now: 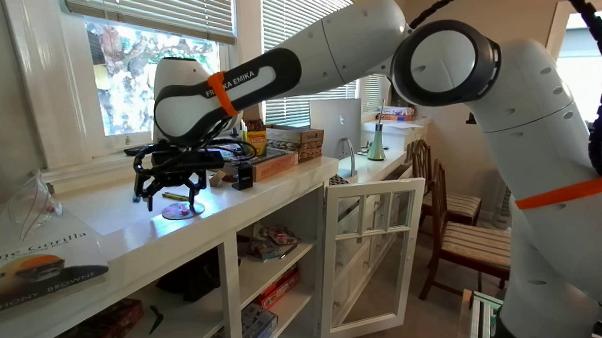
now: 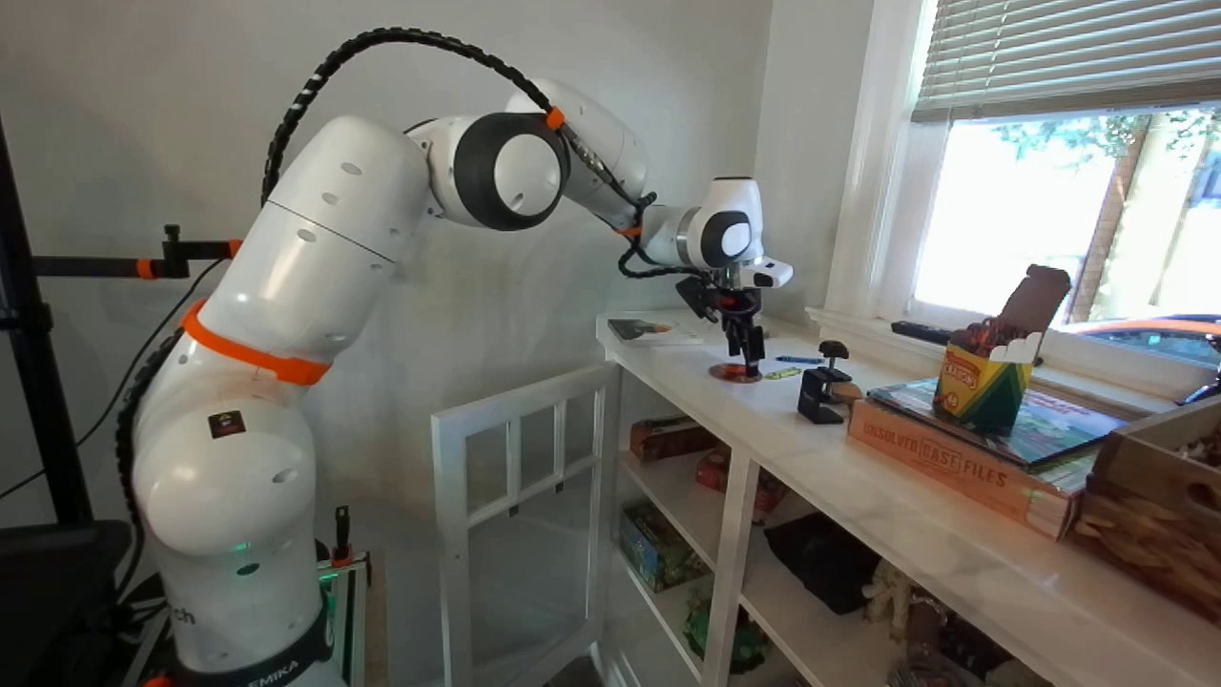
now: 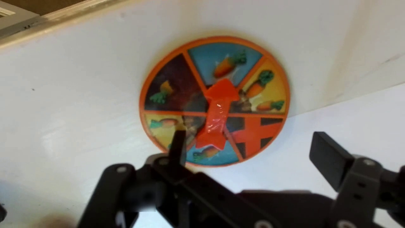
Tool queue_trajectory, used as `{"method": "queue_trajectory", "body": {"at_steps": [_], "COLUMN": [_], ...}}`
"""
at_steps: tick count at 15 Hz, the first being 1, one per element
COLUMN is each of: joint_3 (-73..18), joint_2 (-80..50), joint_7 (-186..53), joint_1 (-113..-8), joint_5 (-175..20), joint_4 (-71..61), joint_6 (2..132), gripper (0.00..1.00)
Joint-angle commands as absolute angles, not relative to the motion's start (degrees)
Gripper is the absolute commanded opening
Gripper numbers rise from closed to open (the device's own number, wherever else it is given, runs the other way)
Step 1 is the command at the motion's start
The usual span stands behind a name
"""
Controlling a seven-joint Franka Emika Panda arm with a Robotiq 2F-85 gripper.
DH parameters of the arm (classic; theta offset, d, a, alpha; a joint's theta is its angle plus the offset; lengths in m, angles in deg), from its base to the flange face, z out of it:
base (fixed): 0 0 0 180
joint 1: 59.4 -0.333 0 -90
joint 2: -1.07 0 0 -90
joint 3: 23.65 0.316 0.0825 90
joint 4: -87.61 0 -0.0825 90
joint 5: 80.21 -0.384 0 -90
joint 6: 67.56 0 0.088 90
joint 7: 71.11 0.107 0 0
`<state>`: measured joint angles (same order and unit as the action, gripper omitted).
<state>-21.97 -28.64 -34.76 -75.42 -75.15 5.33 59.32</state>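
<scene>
My gripper (image 3: 248, 142) is open and empty, pointing down over the white counter. It also shows in both exterior views (image 1: 171, 204) (image 2: 750, 367). A round orange-rimmed spinner disc (image 3: 174, 85) with carrot pictures lies flat below it. It also shows in both exterior views (image 1: 177, 212) (image 2: 733, 373). A red arrow (image 3: 218, 117) sits across the disc's middle. In the wrist view one fingertip overlaps the disc's lower left edge; whether it touches cannot be told. The other fingertip is over white paper (image 3: 348, 117). A yellow crayon (image 2: 782, 373) and a blue crayon (image 2: 799, 360) lie close by.
A black clamp (image 2: 818, 389) stands on the counter, beside an orange box (image 2: 954, 468) bearing a crayon box (image 2: 983, 382). A wooden crate (image 1: 295, 135) is beyond. A book (image 1: 32, 269) and plastic bag (image 1: 37, 206) lie at the opposite end. The glass cabinet door (image 1: 366, 235) hangs open.
</scene>
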Motion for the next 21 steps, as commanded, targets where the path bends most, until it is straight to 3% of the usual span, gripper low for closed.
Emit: {"method": "queue_trajectory", "body": {"at_steps": [1, 21], "joint_3": [-22.2, -22.1], "joint_2": [-31.0, -33.9], "joint_7": [-35.1, -35.3], "joint_1": [-75.6, -76.8], "joint_5": [-75.5, -75.6], "joint_4": [8.6, 13.9], "joint_6": [57.9, 56.5], "gripper": [1.00, 1.00]}}
